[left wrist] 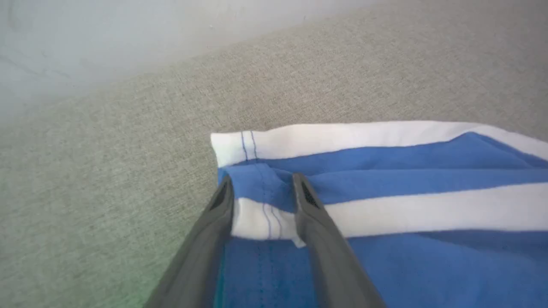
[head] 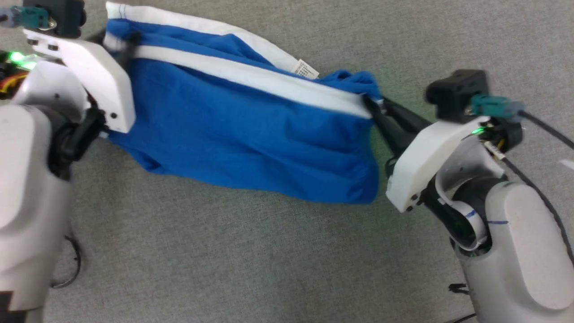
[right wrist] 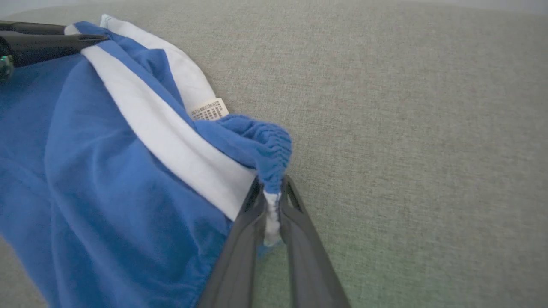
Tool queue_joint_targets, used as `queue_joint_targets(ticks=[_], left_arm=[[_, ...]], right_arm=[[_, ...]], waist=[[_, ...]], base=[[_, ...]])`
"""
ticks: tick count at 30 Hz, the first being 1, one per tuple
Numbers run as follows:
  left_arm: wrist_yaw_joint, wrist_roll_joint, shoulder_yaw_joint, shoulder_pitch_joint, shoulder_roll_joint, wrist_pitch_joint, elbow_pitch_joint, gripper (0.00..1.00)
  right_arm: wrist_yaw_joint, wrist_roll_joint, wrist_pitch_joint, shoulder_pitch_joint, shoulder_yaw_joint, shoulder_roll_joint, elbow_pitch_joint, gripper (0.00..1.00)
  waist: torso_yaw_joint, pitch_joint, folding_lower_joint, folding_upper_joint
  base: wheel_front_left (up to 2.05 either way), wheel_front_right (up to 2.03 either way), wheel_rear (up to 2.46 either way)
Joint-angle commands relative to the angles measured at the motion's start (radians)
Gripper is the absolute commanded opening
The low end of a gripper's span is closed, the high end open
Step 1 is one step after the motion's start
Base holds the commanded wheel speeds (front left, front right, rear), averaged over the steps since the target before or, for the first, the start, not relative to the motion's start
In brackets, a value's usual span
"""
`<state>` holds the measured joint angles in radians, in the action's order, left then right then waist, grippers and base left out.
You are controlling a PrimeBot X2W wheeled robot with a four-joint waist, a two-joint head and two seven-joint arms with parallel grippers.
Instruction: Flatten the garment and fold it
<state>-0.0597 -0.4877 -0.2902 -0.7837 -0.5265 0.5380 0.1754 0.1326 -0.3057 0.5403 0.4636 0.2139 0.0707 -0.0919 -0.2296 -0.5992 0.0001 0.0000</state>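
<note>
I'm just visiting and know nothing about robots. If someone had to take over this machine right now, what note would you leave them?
Left gripper: jaws apart, straddling the white-striped corner of the blue shorts, not pinching it.
Right gripper: shut on the opposite end, at the gathered blue edge.
Shorts: stretched sideways between both grippers over the grey fabric surface, with the label at the far edge.
Done: mostly spread out, though wrinkled and bunched at the right end.
Left: let go of the right end, smooth the cloth, then fold it.
</note>
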Motion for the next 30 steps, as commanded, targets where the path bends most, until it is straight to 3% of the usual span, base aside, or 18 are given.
queue_joint_targets(ticks=[1,10,15,23,30], left_arm=[[0.012,-0.004,-0.001,0.020,0.021,-0.029,0.020,1.00],[0.119,0.017,0.074,0.249,0.111,-0.417,-0.070,1.00],[0.164,0.007,0.103,0.400,0.153,-0.545,-0.103,1.00],[0.199,-0.016,0.122,0.468,0.179,-0.580,-0.041,1.00],[0.178,-0.071,0.137,0.378,0.184,-0.524,0.095,1.00]], right_arm=[[-0.002,-0.004,-0.018,0.013,0.016,0.002,0.000,1.00],[-0.002,0.037,-0.185,-0.106,-0.048,0.006,-0.028,1.00],[-0.002,0.055,-0.309,-0.227,-0.101,-0.012,-0.055,1.00],[-0.002,0.051,-0.439,-0.359,-0.080,-0.020,-0.057,1.00],[-0.002,0.036,-0.461,-0.342,-0.026,-0.020,-0.065,1.00]], waist=[[0.008,0.015,-0.0001,0.0000],[0.078,0.177,-0.0001,0.0000],[0.104,0.269,-0.0001,0.0000],[0.084,0.300,-0.0001,0.0000],[0.037,0.254,-0.0001,0.0000]], base=[[0.00,0.00,0.00],[0.00,0.00,0.00],[0.00,0.00,0.00],[0.00,0.00,0.00],[0.00,0.00,0.00]])
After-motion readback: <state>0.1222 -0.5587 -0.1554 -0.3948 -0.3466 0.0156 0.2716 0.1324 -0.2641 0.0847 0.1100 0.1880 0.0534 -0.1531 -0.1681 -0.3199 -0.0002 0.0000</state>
